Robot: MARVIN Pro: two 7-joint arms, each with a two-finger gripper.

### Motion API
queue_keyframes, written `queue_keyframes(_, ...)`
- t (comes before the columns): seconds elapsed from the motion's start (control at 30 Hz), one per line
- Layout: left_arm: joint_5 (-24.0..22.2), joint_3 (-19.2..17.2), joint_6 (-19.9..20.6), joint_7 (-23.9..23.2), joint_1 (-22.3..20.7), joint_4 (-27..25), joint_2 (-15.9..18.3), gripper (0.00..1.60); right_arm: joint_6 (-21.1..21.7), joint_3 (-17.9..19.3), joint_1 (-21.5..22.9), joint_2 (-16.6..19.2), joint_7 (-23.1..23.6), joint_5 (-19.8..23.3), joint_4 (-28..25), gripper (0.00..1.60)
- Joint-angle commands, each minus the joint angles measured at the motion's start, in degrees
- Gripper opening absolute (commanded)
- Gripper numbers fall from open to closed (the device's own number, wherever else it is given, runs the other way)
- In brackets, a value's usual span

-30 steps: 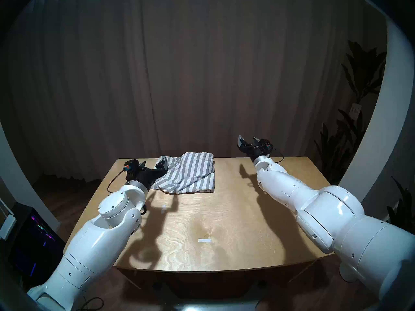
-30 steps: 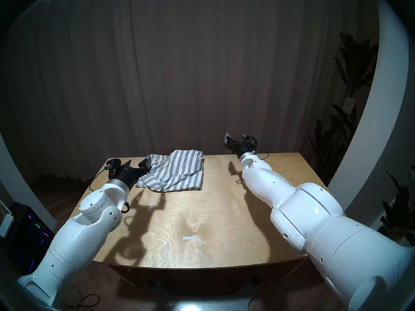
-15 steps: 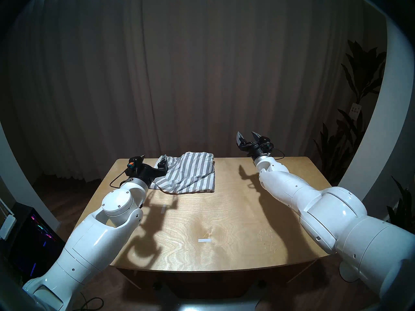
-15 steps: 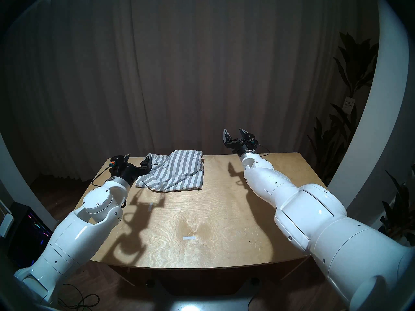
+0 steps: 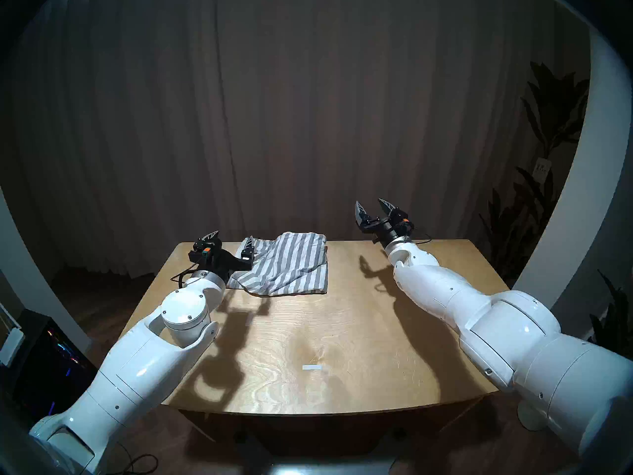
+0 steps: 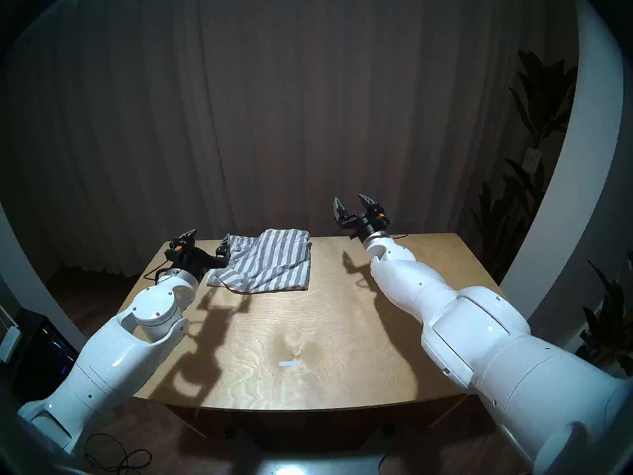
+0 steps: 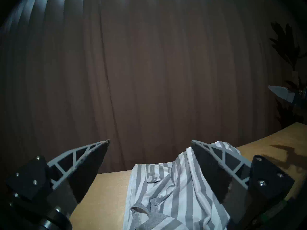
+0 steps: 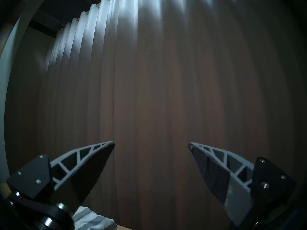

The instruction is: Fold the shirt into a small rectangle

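My left tool [image 5: 231, 239] sits spread wide and empty at the shirt's left edge, pointing level toward the curtain [image 5: 308, 104]; in the wrist view its right finger [image 7: 209, 171] overlaps the striped cloth while the left one hangs over bare surface. Whether that finger touches the fabric I cannot tell. My right tool [image 5: 371, 207] is also spread wide and empty, raised above the far right part of the surface [image 5: 342, 344] and tipped upward, well apart from the shirt [image 5: 291, 265]. The shirt lies partly folded and rumpled at the far edge of the surface, left of centre; its stripes run from the far right corner toward the near left, and the bundle's long axis follows them roughly front to back, with the crumpled neckband end [image 7: 146, 214] nearest my left tool. Compared with a second ago, my left wrist has tipped up, so its fingers now point level rather than lower, and my right tool has swung slightly left with its fingers showing more upright. The shirt itself has not shifted.
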Motion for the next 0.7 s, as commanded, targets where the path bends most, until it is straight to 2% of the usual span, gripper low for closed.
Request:
queue_keyframes(0.0, 4.2, 0.3, -1.8, 0.8, -3.4, 0.4, 0.4, 1.6, -2.2, 0.2, -0.3, 1.3, -1.2, -0.5, -0.9, 1.6)
queue_keyframes(0.37, 8.6, 2.7, -4.1, 1.2, -5.0, 1.0, 0.2, 1.6, -1.9, 0.7, -2.3, 2.7, -5.6, -1.4, 0.2, 1.6)
queue_keyframes(0.67, 9.5, 2.9, -5.4, 1.4, -6.1, 2.6, 0.2, 1.6, -1.4, 0.9, -2.5, 2.8, -9.5, -2.4, -0.1, 1.6)
